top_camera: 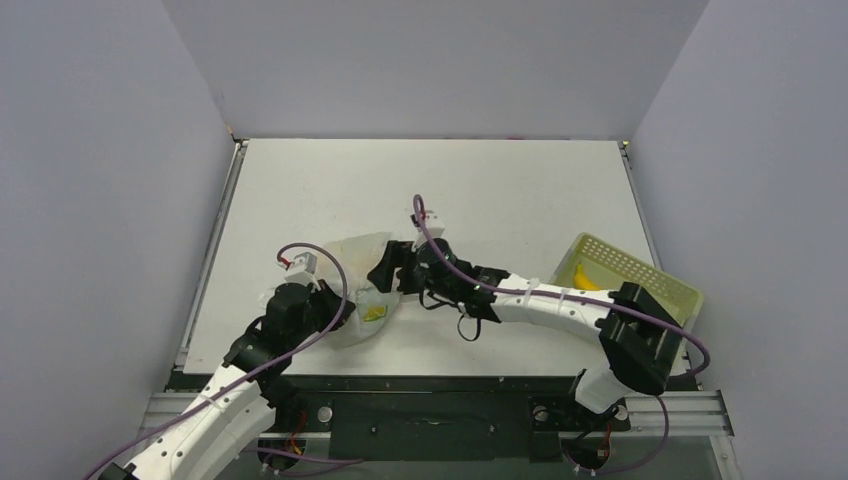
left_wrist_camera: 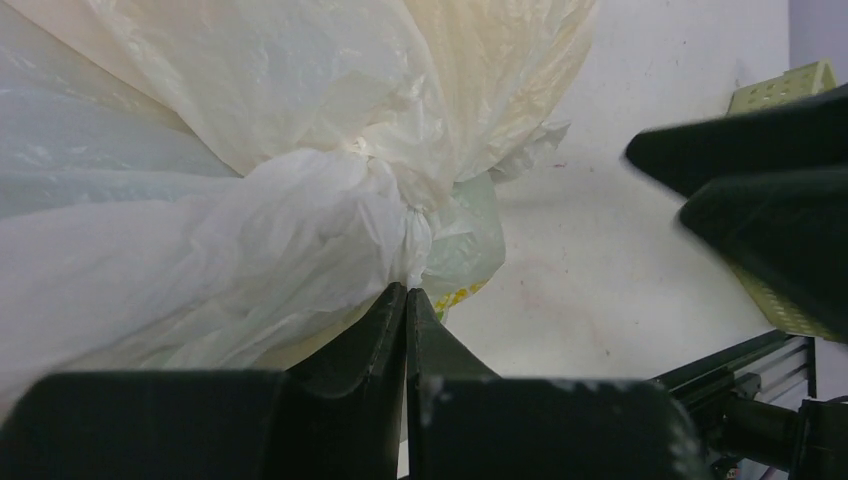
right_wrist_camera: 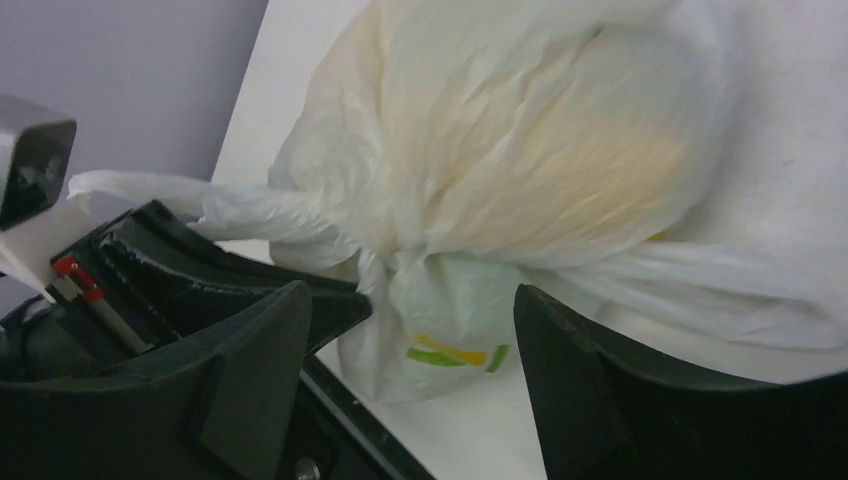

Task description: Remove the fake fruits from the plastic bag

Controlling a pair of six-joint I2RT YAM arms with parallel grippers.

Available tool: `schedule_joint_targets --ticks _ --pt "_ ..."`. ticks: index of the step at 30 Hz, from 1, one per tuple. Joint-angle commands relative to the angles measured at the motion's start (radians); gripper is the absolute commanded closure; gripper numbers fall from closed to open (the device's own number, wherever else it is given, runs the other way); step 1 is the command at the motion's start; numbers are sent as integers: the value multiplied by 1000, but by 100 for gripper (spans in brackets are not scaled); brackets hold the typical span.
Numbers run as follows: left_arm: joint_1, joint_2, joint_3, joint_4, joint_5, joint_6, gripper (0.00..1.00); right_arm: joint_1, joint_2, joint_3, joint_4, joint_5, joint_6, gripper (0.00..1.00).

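Observation:
The plastic bag (top_camera: 362,262) lies bunched and knotted between my two arms at the near left of the table. Its thin white film fills the left wrist view (left_wrist_camera: 300,120) and the right wrist view (right_wrist_camera: 520,150). The fake fruits inside are hidden; only a pale yellow bulge (right_wrist_camera: 590,170) shows through. A yellow banana (top_camera: 583,277) lies in the basket. My left gripper (left_wrist_camera: 406,290) is shut, its tips pinching a gathered fold of the bag by the knot. My right gripper (right_wrist_camera: 410,295) is open, its jaws standing either side of a hanging flap with a yellow-green logo (right_wrist_camera: 450,352).
A pale yellow-green perforated basket (top_camera: 650,285) stands at the near right, beside the right arm's base. The table's metal front rail (top_camera: 430,400) runs just below the bag. Grey walls close in the table on the left, right and far sides.

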Motion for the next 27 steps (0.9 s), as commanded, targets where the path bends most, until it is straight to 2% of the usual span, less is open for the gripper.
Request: schedule_joint_targets --ticks 1,6,8,13,20,27 --pt "-2 -25 -14 75 37 -76 100 100 90 40 74 71 307 35" --pt "-2 -34 -44 68 87 -118 100 140 158 52 100 157 346 39" --pt "-2 -32 -47 63 100 -130 100 147 162 61 98 177 332 43" --pt "-2 -33 -35 19 93 -136 100 167 177 137 8 247 236 47" --pt "-2 -62 -26 -10 95 -135 100 181 223 250 -102 328 113 47" --pt "-2 -61 2 -50 93 -126 100 249 306 361 -243 443 24 46"
